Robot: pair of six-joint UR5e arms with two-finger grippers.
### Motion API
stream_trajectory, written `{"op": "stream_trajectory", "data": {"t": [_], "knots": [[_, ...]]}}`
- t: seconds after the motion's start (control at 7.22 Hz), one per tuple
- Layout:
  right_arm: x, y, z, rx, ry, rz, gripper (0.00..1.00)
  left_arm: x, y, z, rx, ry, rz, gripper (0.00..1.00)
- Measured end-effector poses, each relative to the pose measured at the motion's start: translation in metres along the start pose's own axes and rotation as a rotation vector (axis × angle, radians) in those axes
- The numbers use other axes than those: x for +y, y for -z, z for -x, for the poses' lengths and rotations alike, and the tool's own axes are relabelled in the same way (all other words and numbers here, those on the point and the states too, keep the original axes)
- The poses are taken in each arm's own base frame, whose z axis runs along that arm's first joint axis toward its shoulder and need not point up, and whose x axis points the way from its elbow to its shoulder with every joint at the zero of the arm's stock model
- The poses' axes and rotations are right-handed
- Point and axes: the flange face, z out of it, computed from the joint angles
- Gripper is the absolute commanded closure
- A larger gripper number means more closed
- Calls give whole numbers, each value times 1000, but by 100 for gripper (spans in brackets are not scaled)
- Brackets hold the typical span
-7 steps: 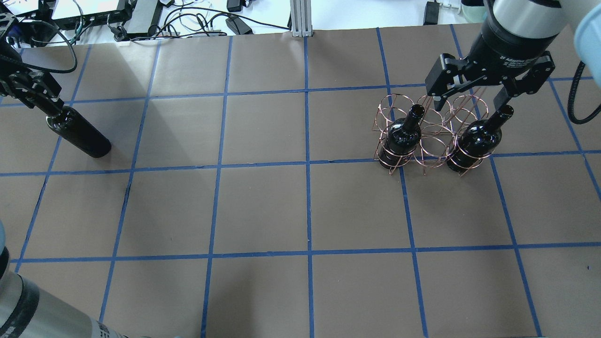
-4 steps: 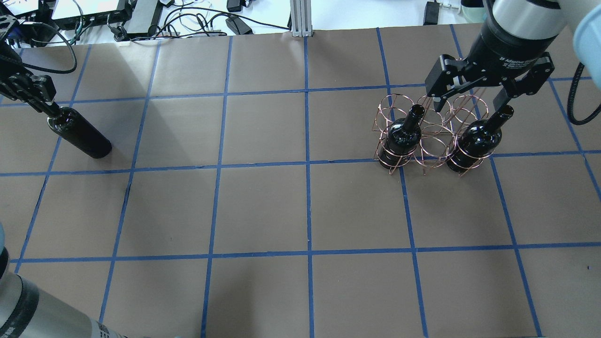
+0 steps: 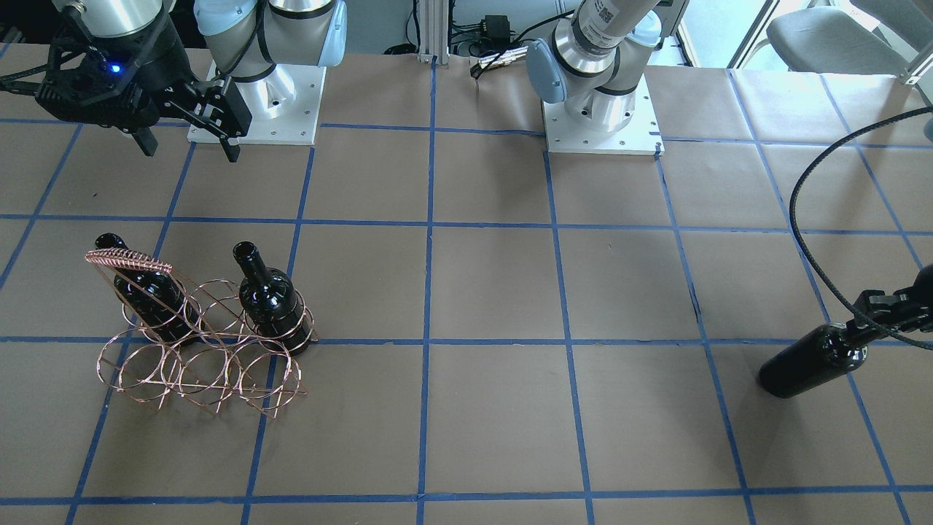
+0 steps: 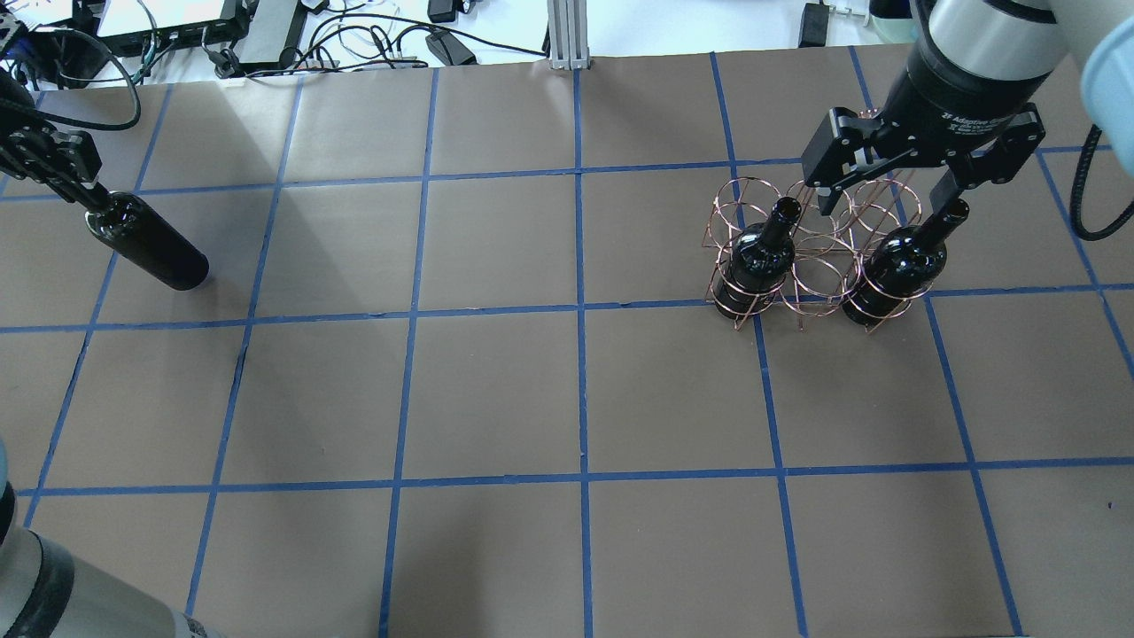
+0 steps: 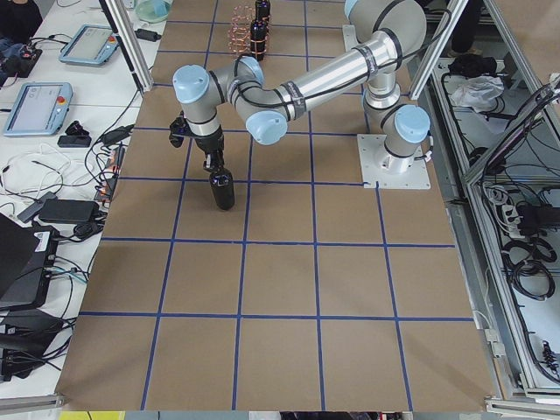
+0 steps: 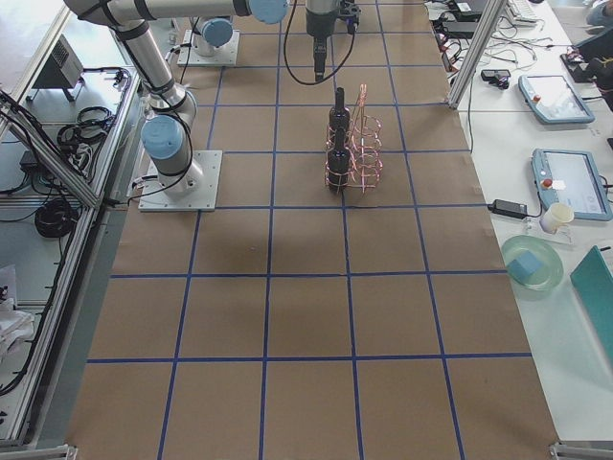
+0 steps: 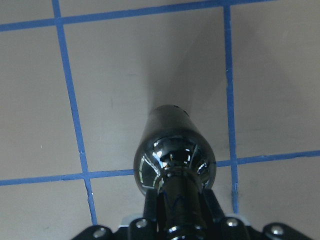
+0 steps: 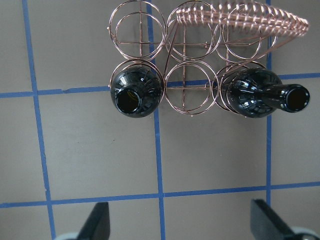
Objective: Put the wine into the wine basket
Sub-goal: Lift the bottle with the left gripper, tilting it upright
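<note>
**Third bottle clamped at far left; two bottles seated in basket**

1. Work surface: a table under brown paper marked off by a blue tape grid.

2. Left gripper: fingers drawn in against the neck of a glossy black glass wine bottle, seen clearly in the left wrist view. The bottle stands upright under the gripper at the robot's far left, well apart from the basket. Whether its base touches the paper cannot be told from these views. The front-facing view confirms the hold, with the left gripper at the top of the bottle.

3. Rose-copper thin-wire wine basket: stands on the robot's right half of the table, six round rings in two rows. Its slanted coil-wrapped handle bar rises over the end at the robot's right.

4. Basket contents: two matching black bottles, one in the end ring at the robot's left and one in the end ring at its right. Both sit in the row nearer the robot, necks up, with one ring between them.

5. Right gripper: fingers spread wide apart, raised above the basket, holding nothing. In the right wrist view both fingertips show at the lower edge, clear of the wire and of both bottle mouths.
</note>
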Motion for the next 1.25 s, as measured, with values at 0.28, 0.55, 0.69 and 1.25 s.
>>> {"op": "stream_trajectory", "data": {"t": [0.28,0.55,0.69,1.25], "knots": [[0,0,0,0,0,-1,1,0,28,-41,-17,24,-26,100],[0,0,-1,1,-1,-2,1,-1,45,-97,-14,50,-43,100],[0,0,0,1,-1,-3,1,4,45,-121,-1,66,-42,100],[1,1,1,-6,-5,-9,1,25,57,-202,38,123,-57,100]]}}
